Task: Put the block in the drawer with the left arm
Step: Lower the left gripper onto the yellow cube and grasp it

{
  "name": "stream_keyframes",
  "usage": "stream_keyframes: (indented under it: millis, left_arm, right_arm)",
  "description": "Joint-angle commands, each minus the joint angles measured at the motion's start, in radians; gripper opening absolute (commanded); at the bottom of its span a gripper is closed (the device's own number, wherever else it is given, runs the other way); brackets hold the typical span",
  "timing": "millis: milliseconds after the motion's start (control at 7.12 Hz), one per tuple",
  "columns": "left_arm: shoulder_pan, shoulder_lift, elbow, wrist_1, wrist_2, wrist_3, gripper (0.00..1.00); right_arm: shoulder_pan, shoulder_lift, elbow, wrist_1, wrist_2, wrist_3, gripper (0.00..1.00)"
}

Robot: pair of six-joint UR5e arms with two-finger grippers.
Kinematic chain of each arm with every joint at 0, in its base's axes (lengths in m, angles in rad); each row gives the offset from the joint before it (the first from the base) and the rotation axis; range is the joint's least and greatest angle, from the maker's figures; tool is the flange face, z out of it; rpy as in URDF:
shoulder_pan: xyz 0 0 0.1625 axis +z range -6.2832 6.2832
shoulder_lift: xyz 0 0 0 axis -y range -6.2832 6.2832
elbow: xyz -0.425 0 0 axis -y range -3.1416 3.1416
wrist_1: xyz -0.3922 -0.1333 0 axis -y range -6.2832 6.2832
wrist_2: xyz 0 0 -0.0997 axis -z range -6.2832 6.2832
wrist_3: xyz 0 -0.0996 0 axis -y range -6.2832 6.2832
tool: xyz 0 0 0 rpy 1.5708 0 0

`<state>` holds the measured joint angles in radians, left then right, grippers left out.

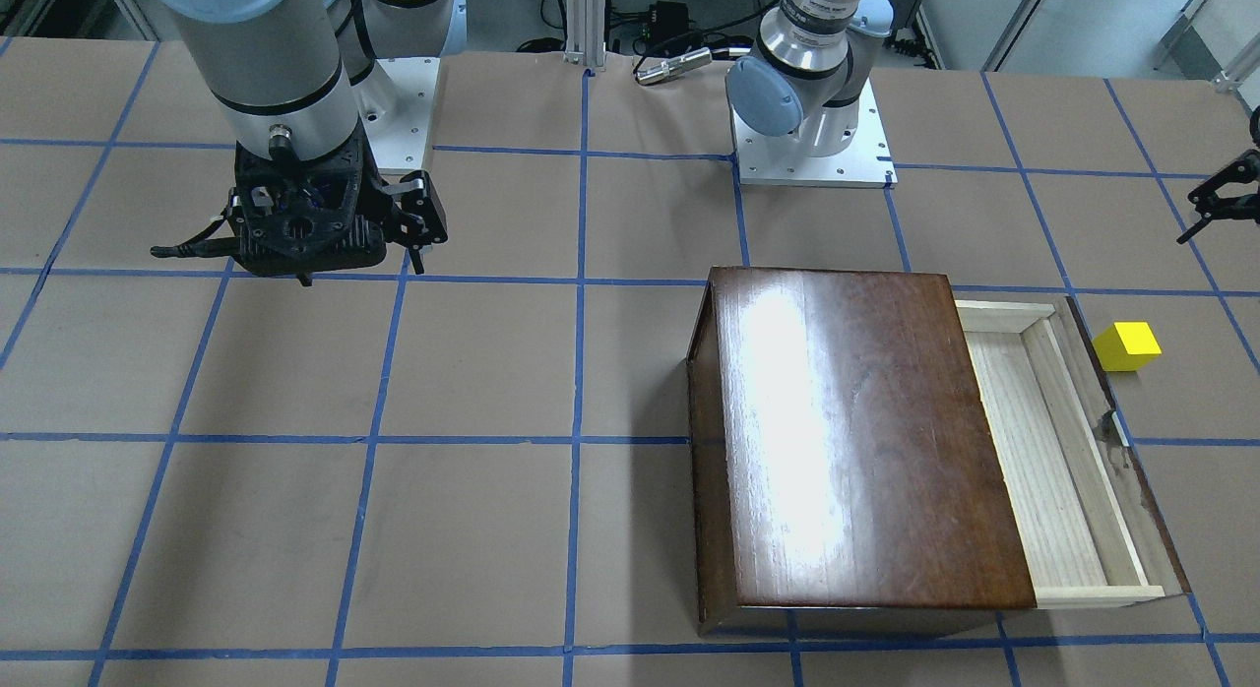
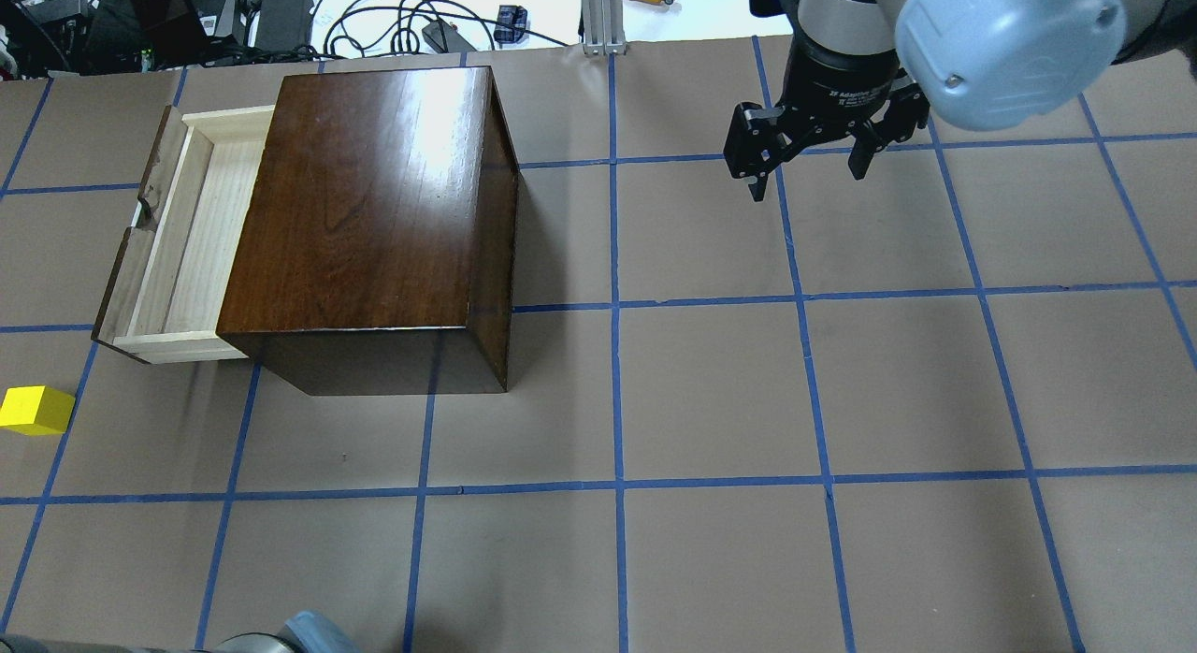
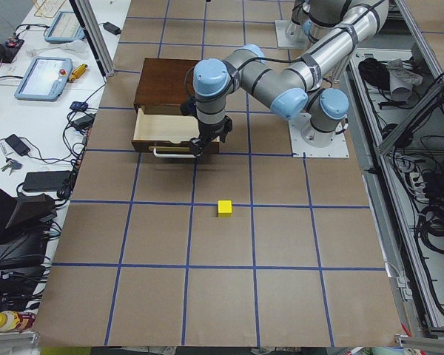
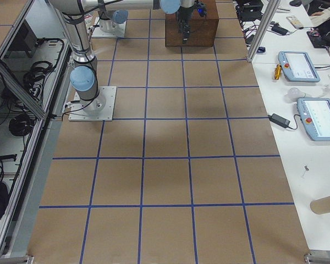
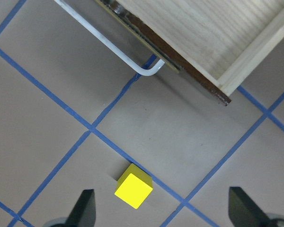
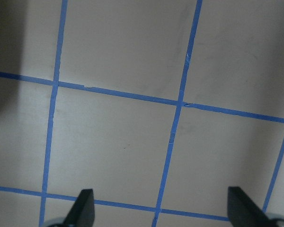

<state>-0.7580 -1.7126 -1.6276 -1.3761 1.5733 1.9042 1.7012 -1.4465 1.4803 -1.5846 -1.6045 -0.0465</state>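
Left hand (image 5: 163,206) spread wide, block (image 5: 133,192) off-centre below; straight descent could clip it, skidding it from drawer (image 5: 213,33).

We note a table (image 2: 711,391) papered brown and gridded with blue tape (image 2: 615,354). On it sits a glossy dark wooden box (image 2: 374,195), its drawer (image 2: 192,251) slid out. A yellow block (image 2: 36,411) lies near the drawer front, apart from it. White base plates (image 1: 812,160) sit at the robot's edge.

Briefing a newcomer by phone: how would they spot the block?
Find the glossy dark wooden box, its pale drawer pulled out. Past the drawer's chipped front, apart from it, sits the block: a small cube, the only bright yellow thing on the table.
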Motion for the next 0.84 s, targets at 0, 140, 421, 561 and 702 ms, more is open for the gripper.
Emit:
stream_keyframes:
  millis: [0,140,421,561,702]
  left_arm:
    - [0.016,-0.067,-0.067,0.157,0.046,0.349,1.00]
    - [0.016,-0.100,-0.089,0.219,0.056,0.474,1.00]
    - [0.017,-0.156,-0.161,0.395,0.068,0.645,1.00]
    - [0.028,-0.169,-0.204,0.470,0.089,0.670,1.00]
    - [0.067,-0.186,-0.233,0.488,0.085,0.674,1.00]
  right_arm:
    - [0.000,0.000,0.000,0.000,0.000,0.001,1.00]
    - [0.000,0.000,0.000,0.000,0.000,-0.001,1.00]
    - [0.000,0.000,0.000,0.000,0.000,0.001,1.00]
    - [0.000,0.000,0.000,0.000,0.000,0.001,1.00]
    - [0.000,0.000,0.000,0.000,0.000,0.001,1.00]
